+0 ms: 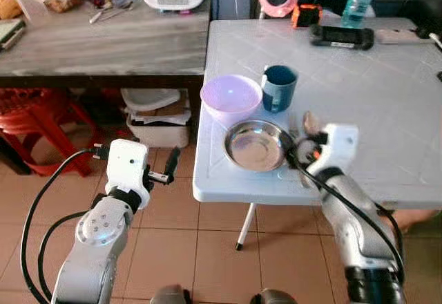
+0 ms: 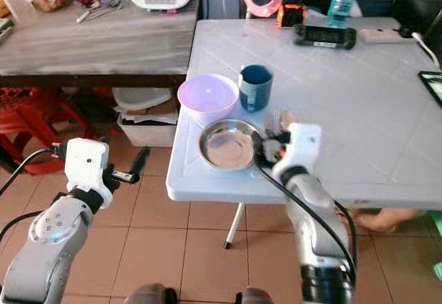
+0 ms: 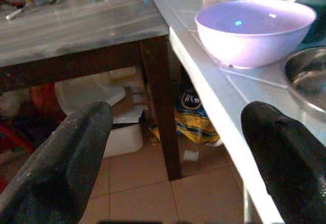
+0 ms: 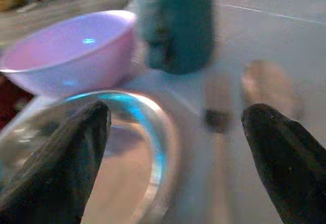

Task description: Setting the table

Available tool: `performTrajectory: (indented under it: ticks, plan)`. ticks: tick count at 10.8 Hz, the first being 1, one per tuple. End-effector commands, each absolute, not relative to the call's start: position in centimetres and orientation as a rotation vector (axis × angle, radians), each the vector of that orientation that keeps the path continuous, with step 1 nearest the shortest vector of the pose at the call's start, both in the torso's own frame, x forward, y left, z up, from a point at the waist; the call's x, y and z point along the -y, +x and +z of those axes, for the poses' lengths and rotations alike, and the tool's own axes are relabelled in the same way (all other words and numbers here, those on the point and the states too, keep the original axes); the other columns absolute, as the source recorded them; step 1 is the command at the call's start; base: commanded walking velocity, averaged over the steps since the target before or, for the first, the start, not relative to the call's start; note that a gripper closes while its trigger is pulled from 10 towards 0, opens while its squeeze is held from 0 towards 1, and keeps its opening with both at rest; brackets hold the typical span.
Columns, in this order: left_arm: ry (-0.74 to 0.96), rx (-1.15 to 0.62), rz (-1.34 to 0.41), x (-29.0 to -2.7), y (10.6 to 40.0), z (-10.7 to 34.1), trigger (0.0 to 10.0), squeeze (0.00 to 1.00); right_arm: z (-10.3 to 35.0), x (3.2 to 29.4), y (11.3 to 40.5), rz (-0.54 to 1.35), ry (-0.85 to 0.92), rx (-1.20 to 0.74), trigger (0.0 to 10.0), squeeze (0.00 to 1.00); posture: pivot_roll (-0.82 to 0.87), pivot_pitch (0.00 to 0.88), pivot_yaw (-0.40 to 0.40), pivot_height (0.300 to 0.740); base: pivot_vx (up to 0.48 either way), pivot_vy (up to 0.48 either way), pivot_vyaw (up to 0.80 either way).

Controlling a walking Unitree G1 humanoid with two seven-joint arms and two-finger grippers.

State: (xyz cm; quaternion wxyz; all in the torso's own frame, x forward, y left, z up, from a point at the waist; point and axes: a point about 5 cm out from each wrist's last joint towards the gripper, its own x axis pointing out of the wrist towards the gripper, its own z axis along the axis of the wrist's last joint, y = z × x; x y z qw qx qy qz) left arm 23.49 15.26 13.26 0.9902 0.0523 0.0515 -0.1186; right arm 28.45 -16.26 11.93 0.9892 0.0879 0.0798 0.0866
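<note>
Steel spoon beside plate, handle toward robot.

Steel plate: empty, flat, near bench front edge. Lilac bowl: upright, at its 11 o'clock. Teal mug: upright, at 1 o'clock. Cutlery: at 3 o'clock, blurred.

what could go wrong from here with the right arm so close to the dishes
The right gripper hangs open right beside the steel plate, which sits close to the white table's front edge; a sideways nudge might push it off. The utensils by the gripper are small and blurred in the right wrist view, so a grasp could miss or scatter them. The teal mug and lilac bowl stand close behind the plate, so reaching forward risks bumping them.
</note>
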Motion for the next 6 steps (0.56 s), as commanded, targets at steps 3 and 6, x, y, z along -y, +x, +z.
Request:
performTrajectory:
  ticks: [3, 6]
  plan:
    - [0.114, -0.095, -0.240, -15.18, 23.46, 13.72, 10.0, 0.00, 11.66, 15.16, 28.31, 0.223, 0.200, -0.188, 10.0, 0.00, 0.06, 0.050, 0.054, 0.740, 0.000, 0.000, 0.00]
    - [0.112, -0.090, -0.247, -14.88, 23.57, 13.80, 10.0, 0.00, 11.24, 14.96, 28.00, 0.234, 0.205, -0.220, 10.0, 0.00, 0.06, 0.048, 0.050, 0.740, 0.000, 0.000, 0.00]
